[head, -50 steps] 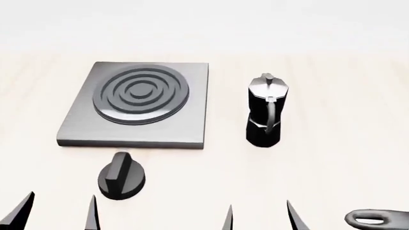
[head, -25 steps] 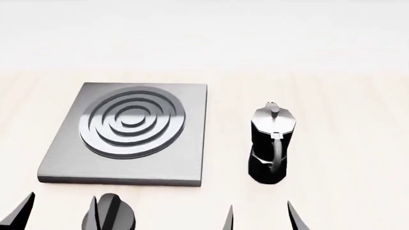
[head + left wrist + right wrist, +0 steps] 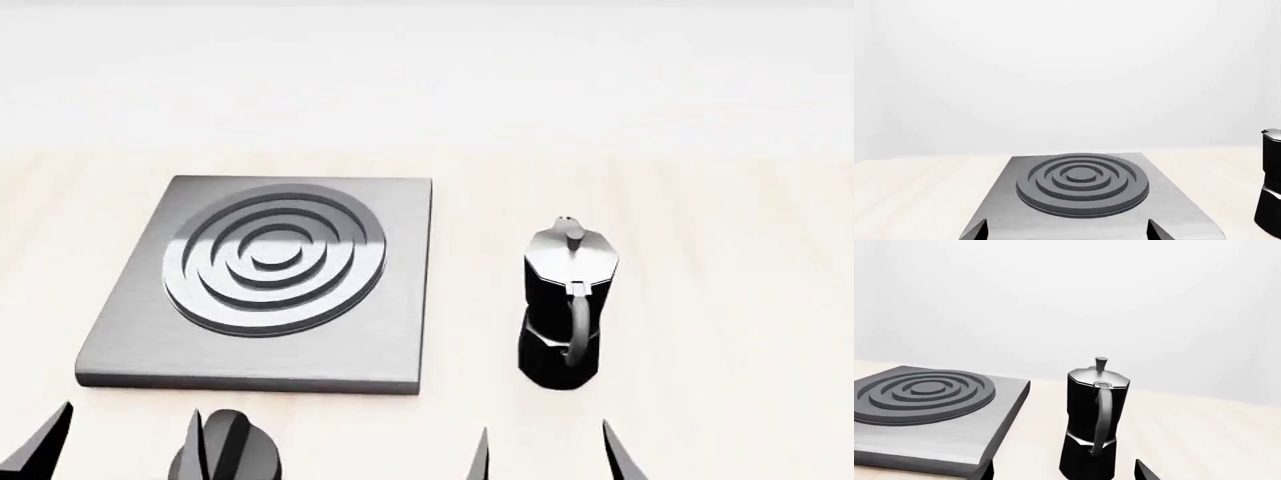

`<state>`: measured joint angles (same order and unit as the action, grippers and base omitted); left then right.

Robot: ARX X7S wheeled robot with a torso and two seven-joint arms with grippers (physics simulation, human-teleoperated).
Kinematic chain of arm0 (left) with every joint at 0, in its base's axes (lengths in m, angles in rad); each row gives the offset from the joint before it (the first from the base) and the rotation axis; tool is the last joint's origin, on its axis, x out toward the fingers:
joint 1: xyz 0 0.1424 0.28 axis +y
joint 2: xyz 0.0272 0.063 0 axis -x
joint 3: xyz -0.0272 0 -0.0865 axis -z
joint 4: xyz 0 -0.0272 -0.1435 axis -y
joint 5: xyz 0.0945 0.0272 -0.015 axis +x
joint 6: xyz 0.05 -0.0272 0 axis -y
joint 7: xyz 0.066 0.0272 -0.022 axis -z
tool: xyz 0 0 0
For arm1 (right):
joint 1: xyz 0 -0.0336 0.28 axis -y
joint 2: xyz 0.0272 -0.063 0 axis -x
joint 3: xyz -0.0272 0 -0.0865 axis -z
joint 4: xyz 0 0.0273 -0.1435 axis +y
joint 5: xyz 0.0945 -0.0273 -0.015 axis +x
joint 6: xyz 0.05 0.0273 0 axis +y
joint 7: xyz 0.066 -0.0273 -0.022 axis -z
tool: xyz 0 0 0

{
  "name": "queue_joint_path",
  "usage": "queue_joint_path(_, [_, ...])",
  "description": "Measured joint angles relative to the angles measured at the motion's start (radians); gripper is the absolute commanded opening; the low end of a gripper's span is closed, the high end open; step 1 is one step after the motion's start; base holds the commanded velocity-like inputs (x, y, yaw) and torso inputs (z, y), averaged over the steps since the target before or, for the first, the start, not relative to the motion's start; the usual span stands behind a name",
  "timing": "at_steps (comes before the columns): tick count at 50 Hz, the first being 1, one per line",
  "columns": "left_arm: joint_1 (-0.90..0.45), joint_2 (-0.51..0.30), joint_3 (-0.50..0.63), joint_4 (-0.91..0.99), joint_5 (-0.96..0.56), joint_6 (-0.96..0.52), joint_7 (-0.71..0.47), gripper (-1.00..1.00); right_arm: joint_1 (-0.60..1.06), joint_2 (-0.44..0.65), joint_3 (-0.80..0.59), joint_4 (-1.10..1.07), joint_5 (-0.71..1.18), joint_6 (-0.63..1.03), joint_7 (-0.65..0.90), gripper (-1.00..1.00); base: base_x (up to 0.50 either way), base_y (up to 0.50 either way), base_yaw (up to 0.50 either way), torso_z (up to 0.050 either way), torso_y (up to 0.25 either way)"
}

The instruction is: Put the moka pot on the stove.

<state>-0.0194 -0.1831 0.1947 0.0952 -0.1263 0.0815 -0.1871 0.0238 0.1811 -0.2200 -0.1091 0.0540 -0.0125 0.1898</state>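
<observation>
The moka pot (image 3: 565,310) stands upright on the pale wooden table, to the right of the stove (image 3: 387,300), handle toward me. It also shows in the right wrist view (image 3: 1094,422) and at the edge of the left wrist view (image 3: 1271,190). The stove is a grey square plate with raised rings (image 3: 1082,182), also seen in the right wrist view (image 3: 927,405). My right gripper (image 3: 545,458) is open, its tips just short of the pot, which sits between them in the right wrist view (image 3: 1064,471). My left gripper (image 3: 127,450) is open before the stove's front edge (image 3: 1067,231).
A short round black knob (image 3: 230,455) with a ridge lies on the table by the left gripper's inner fingertip, in front of the stove. The table (image 3: 734,250) stretches pale and flat to the right and behind.
The head view has tilted or moved forward: stove, pot and knob slid down the picture over the last second. A dark object at the lower right has left view. Grippers stay open.
</observation>
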Motion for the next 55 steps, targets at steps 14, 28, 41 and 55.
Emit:
queue_joint_path(14, [0.000, -0.008, 0.009, 0.001, -0.007, 0.001, -0.008, 1.00, -0.007, 0.011, -0.004, 0.015, 0.012, -0.047, 0.004, 1.00, 0.00, 0.05, 0.00, 0.000, 0.000])
queue_joint_path(28, [-0.001, -0.015, 0.018, 0.000, -0.014, 0.003, -0.016, 1.00, -0.012, 0.019, -0.011, 0.015, 0.023, -0.066, 0.008, 1.00, 0.00, 0.12, 0.00, 0.000, 0.000])
queue_joint_path(41, [0.000, -0.022, 0.024, 0.001, -0.020, 0.005, -0.023, 1.00, -0.013, 0.026, -0.018, 0.015, 0.029, -0.074, 0.013, 1.00, 0.00, 0.12, 0.00, 0.000, 0.000])
queue_joint_path(55, [0.000, -0.029, 0.031, 0.002, -0.026, 0.005, -0.030, 1.00, -0.011, 0.032, -0.027, 0.018, 0.035, -0.078, 0.019, 1.00, 0.00, 0.12, 0.00, 0.000, 0.000])
